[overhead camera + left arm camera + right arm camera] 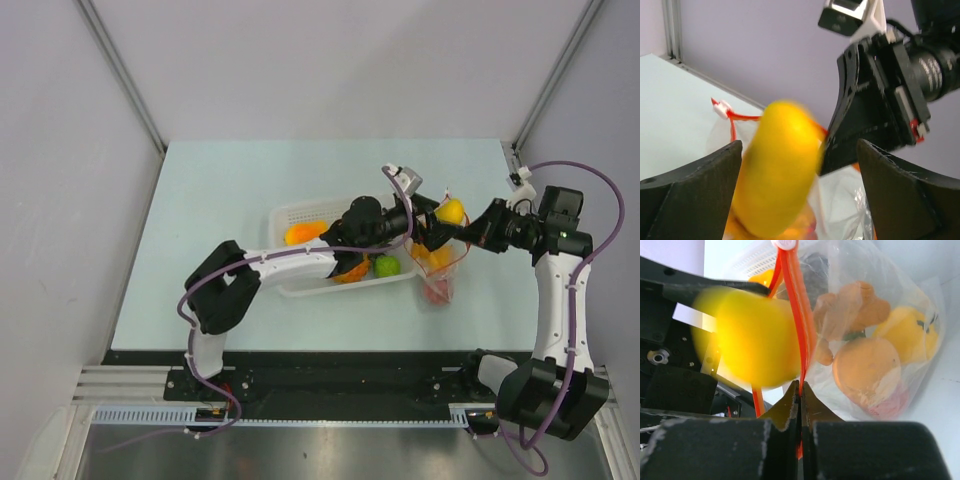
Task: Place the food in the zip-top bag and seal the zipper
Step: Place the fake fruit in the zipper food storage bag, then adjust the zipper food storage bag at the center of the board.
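Observation:
The clear zip-top bag (438, 275) hangs upright at the basket's right end, with several toy fruits inside, among them an orange one (865, 370) and a yellow one (910, 332). My right gripper (800, 387) is shut on the red-orange zipper (795, 300) at the bag's mouth. My left gripper (799, 150) is open just above the mouth. A yellow fruit (777, 170), blurred, lies between its fingers, close to the left finger and apart from the right one. From above, this yellow fruit (450, 210) sits over the bag's opening.
The white perforated basket (300, 215) lies mid-table under my left arm and holds an orange fruit (305, 232) and a green one (387, 265). Grey walls stand on three sides of the pale table.

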You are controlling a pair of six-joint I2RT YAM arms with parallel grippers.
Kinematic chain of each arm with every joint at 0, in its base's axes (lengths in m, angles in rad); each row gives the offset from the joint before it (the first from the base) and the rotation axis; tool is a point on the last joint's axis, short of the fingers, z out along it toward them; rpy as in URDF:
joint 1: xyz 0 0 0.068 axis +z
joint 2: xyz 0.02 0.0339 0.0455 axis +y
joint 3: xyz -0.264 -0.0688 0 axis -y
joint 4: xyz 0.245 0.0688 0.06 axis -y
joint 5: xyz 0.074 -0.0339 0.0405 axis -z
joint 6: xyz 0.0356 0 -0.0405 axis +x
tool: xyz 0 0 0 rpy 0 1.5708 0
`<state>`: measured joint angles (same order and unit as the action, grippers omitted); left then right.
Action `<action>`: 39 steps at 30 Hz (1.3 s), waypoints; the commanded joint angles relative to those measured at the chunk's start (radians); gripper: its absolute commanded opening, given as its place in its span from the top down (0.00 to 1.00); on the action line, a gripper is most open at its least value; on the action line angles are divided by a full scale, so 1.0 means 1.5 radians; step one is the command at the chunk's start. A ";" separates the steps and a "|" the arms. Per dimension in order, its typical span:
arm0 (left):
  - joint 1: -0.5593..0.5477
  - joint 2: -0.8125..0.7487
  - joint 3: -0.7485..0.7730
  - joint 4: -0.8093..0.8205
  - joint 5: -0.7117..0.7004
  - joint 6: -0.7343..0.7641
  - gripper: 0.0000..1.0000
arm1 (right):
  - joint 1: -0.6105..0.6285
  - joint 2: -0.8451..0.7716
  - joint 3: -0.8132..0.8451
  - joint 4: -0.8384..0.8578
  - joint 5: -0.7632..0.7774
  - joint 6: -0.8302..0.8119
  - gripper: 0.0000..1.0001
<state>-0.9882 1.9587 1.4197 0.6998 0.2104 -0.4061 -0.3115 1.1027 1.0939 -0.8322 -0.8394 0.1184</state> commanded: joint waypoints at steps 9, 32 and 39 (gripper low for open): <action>0.087 -0.197 -0.050 -0.257 0.025 0.178 0.00 | -0.027 -0.017 0.004 0.003 -0.054 -0.043 1.00; 0.086 0.012 0.263 -0.699 0.148 0.110 0.60 | -0.028 -0.030 0.010 -0.020 -0.025 -0.077 1.00; 0.082 -0.023 0.349 -0.699 0.246 0.111 1.00 | -0.056 -0.031 0.100 -0.113 0.005 -0.158 1.00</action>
<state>-0.8555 1.9831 1.7939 -0.3519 0.4553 -0.2359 -0.3660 1.0821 1.1259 -0.9367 -0.8505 -0.0471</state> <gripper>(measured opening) 0.018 0.010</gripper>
